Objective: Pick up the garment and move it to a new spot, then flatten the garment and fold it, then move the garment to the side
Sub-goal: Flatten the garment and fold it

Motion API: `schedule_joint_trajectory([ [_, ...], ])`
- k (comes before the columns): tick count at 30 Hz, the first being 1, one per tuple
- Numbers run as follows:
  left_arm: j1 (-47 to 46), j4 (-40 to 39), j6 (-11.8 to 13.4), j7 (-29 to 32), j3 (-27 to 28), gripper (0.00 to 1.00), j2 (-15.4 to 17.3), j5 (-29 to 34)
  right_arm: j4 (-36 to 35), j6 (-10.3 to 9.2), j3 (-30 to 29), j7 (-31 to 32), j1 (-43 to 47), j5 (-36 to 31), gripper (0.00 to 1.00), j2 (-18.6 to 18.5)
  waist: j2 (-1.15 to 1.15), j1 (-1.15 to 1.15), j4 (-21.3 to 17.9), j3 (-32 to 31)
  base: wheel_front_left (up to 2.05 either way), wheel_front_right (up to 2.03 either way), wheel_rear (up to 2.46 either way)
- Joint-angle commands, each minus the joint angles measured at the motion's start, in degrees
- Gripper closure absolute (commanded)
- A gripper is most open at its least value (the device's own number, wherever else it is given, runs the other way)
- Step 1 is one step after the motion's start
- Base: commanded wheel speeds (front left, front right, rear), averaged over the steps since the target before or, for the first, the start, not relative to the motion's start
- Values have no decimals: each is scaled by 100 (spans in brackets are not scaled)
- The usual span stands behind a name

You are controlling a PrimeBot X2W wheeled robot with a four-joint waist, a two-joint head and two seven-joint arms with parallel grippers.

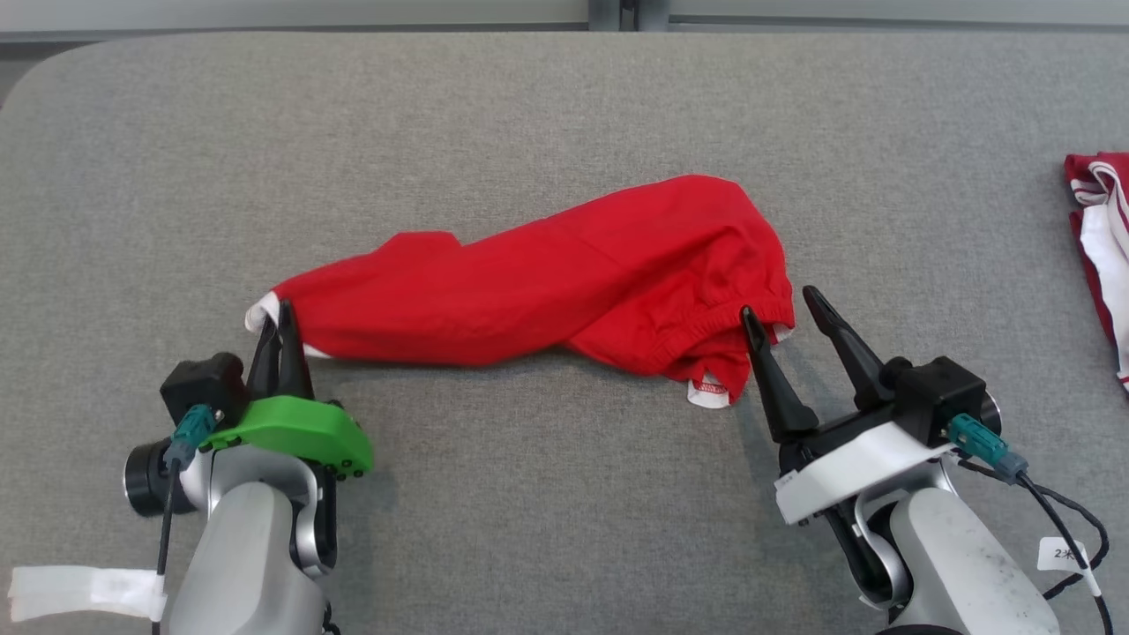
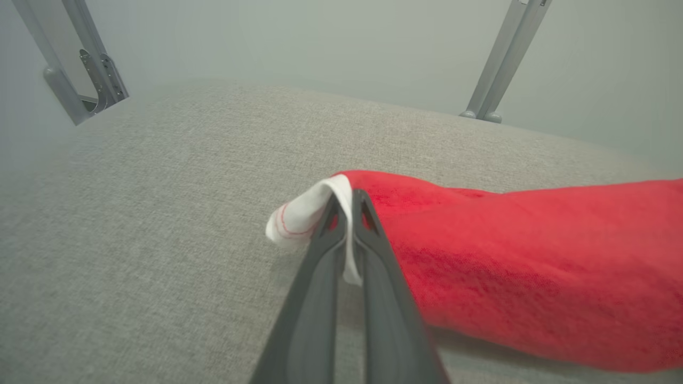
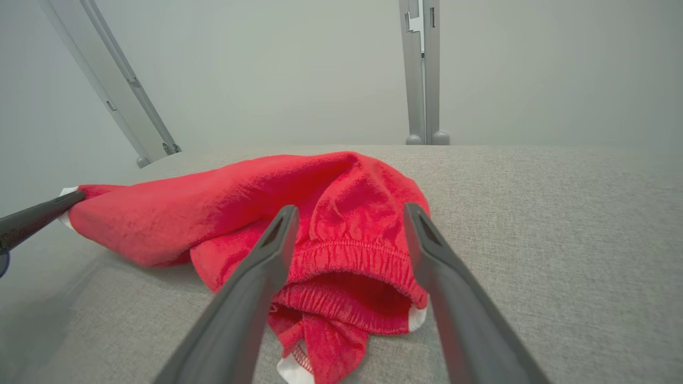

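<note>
The garment [image 1: 564, 273], red, lies crumpled across the middle of the grey table [image 1: 529, 494]. The left gripper [image 1: 277, 310] is clenched on the white hem [image 2: 299, 216] at the garment's left end. The right gripper [image 1: 777, 300] is released, its fingers positioned either side of the elastic waistband [image 3: 347, 250] at the right end.

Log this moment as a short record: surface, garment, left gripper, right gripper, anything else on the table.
surface: grey fabric-covered table
garment: red garment, crumpled, lying across the table
left arm: left gripper shut on the garment's white hem
right arm: right gripper open, fingers either side of the elastic waistband
other: red and white cloth at the table's right edge
</note>
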Motion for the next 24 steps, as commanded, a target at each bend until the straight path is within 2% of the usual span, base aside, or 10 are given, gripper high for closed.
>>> schedule_joint_trajectory([
  [1,203,77,74,-14,146,100,3,59,69,-4,61,-15,83,44,0,8,0,0,330,-397,0,0,0],
  [5,486,237,118,-13,402,100,-6,92,203,-4,100,-15,127,95,0,-9,0,0,260,-483,0,0,0],
  [6,531,251,101,-14,442,87,-7,117,221,-4,89,-15,149,105,0,-16,0,0,248,-502,0,0,0],
  [7,574,261,82,-14,481,48,-8,136,240,-4,63,-15,169,106,0,-30,0,0,240,-515,0,0,0],
  [8,620,264,59,-13,506,0,-7,134,275,-4,28,-15,195,105,0,-45,0,0,236,-529,0,0,0],
  [17,903,-94,53,-14,229,0,-8,-4,702,-4,-74,-15,355,107,0,-94,0,0,371,-583,0,0,0],
  [24,1008,-364,61,-14,-155,0,-6,-130,957,-4,622,-15,180,403,0,-68,0,0,637,-549,0,0,0],
])
